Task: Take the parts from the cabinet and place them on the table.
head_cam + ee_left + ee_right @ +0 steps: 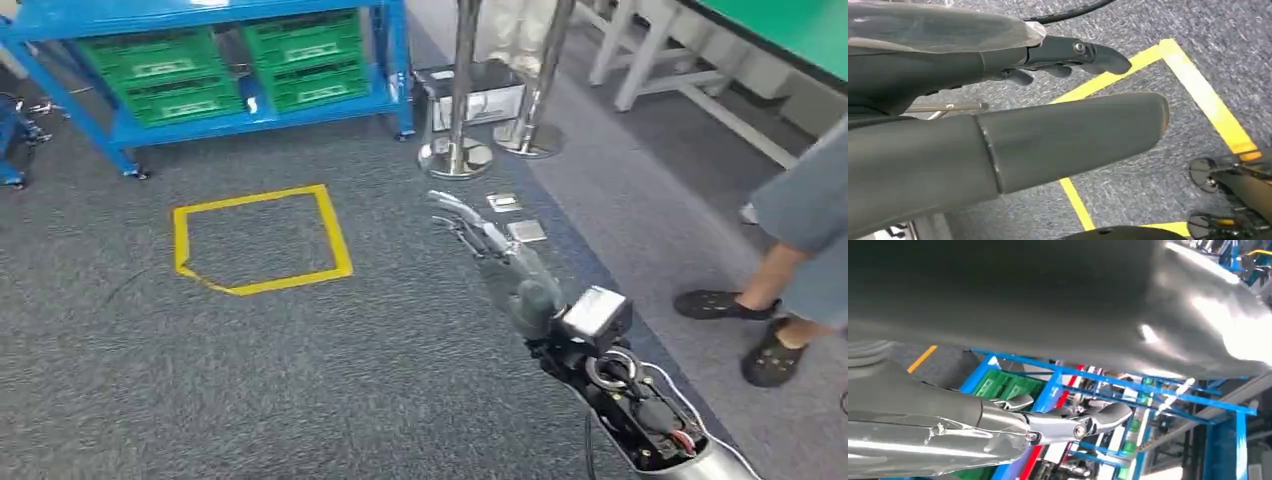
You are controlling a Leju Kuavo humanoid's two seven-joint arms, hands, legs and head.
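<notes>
Right hand (497,260) outstretched — fingers apart, empty

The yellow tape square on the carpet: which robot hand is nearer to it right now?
Right, probably. The left robot hand is out of the head view. The right robot hand reaches forward, off to the square's right over bare carpet.

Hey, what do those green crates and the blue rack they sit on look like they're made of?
Green crates: likely moulded plastic, matte, with ribbed walls and uniform colour. Blue rack: probably painted metal, judging by its thin square bars and slight sheen.
</notes>
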